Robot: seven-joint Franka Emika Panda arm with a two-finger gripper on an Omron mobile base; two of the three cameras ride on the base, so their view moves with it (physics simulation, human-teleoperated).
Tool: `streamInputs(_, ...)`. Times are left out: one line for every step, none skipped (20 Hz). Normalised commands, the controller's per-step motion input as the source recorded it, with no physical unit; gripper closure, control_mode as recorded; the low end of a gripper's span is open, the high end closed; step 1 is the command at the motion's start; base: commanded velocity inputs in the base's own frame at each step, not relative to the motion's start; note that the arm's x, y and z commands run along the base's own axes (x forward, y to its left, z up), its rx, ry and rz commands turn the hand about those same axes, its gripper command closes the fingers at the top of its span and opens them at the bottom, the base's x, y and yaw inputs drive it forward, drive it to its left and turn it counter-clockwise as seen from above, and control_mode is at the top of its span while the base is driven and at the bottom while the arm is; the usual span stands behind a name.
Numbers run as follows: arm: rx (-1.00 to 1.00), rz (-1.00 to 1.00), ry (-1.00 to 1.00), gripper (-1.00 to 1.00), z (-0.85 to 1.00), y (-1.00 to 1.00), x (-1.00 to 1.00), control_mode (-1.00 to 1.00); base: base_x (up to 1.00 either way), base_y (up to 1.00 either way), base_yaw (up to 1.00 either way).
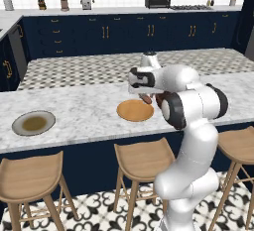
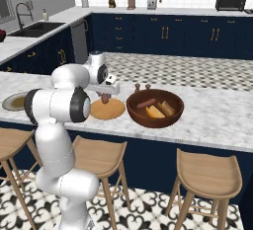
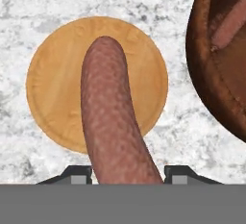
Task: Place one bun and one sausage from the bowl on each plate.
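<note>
Fingers (image 3: 127,174) are pinching a sausage (image 3: 111,117) between them, pointing down over the orange plate (image 3: 53,93) on the bench (image 3: 29,6); the arm is bending forward, the bowl (image 3: 211,74) sitting beside the fingers.

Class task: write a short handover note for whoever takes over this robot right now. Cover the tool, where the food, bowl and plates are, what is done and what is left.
Tool: shut on a sausage, held above the orange plate.
Bowl: on the counter beside the orange plate, holding another sausage and two buns.
Grey plate: further along the counter, nothing on it.
Done: one sausage lifted out of the bowl and carried over the orange plate.
Left: set this sausage down, add a bun to it, then put one sausage and one bun on the grey plate.
</note>
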Motion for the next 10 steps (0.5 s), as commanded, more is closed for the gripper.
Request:
streamInputs(-0.21,-0.24,0.01,1.00,-0.49,0.91,0.54,-1.00,0.00,0.00,0.00)
streamInputs(-0.17,-0.22,0.03,1.00,-0.52,0.74,0.56,-1.00,0.00,0.00,0.00)
streamInputs(-0.13,-0.21,0.07,1.00,-0.50,0.51,0.57,-1.00,0.00,0.00,0.00)
streamInputs(-0.07,-0.16,0.02,1.00,-0.29,0.65,0.45,-1.00,0.00,0.00,0.00)
streamInputs(0.00,-0.07,0.05,1.00,-0.27,0.56,0.34,-1.00,0.00,0.00,0.00)
streamInputs(0.00,0.00,0.10,1.00,-0.36,0.58,0.34,-1.00,0.00,0.00,0.00)
streamInputs(0.00,-0.01,0.10,1.00,-0.39,0.39,0.21,-1.00,0.00,0.00,0.00)
streamInputs(0.00,-0.02,0.07,1.00,-0.48,0.06,0.18,-1.00,0.00,0.00,0.00)
streamInputs(0.00,0.00,0.03,1.00,-0.39,0.00,0.04,-1.00,0.00,0.00,0.00)
streamInputs(0.00,-0.02,0.00,1.00,-0.34,-0.23,0.11,-1.00,0.00,0.00,0.00)
